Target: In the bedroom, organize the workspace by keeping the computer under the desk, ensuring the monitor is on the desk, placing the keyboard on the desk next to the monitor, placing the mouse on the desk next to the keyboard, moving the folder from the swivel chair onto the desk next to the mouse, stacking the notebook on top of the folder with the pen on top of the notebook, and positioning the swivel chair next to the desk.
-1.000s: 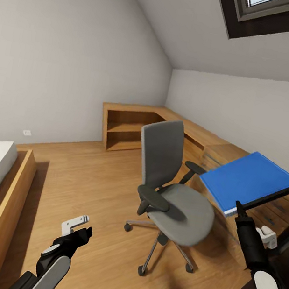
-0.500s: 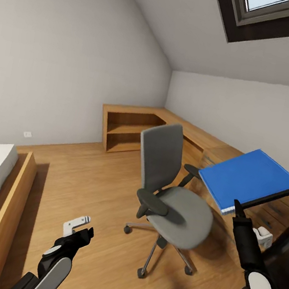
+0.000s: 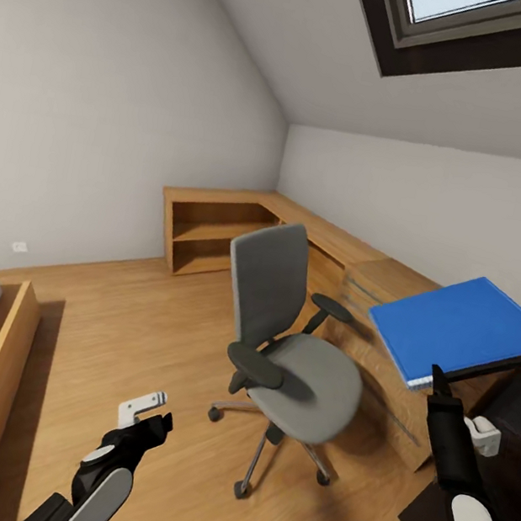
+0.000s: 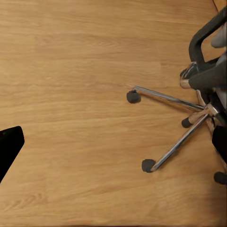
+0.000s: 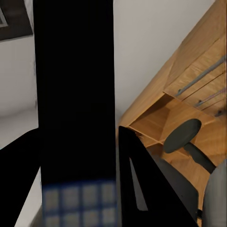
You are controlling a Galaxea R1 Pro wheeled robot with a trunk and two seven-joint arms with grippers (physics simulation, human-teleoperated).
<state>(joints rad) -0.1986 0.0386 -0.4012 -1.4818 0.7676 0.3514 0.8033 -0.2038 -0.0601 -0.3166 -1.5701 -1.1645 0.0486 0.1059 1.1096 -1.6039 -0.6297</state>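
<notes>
The right gripper (image 3: 437, 384), at the lower right of the head view, is clamped on the near edge of the folder (image 3: 460, 327). In the right wrist view one dark finger (image 5: 142, 189) lies against the folder's dark spine (image 5: 75, 94), which stands between the two fingers. The folder, bright blue with white page edges, is held tilted in the air at the right of the head view, above a light wood dresser (image 3: 392, 292).

The left gripper (image 3: 150, 414) hangs at the lower left of centre over the wood floor (image 3: 115, 312); how far its fingers stand apart cannot be told. It holds and touches nothing.

The swivel chair (image 3: 290, 334) stands at frame centre, between the two grippers, seat bare.
</notes>
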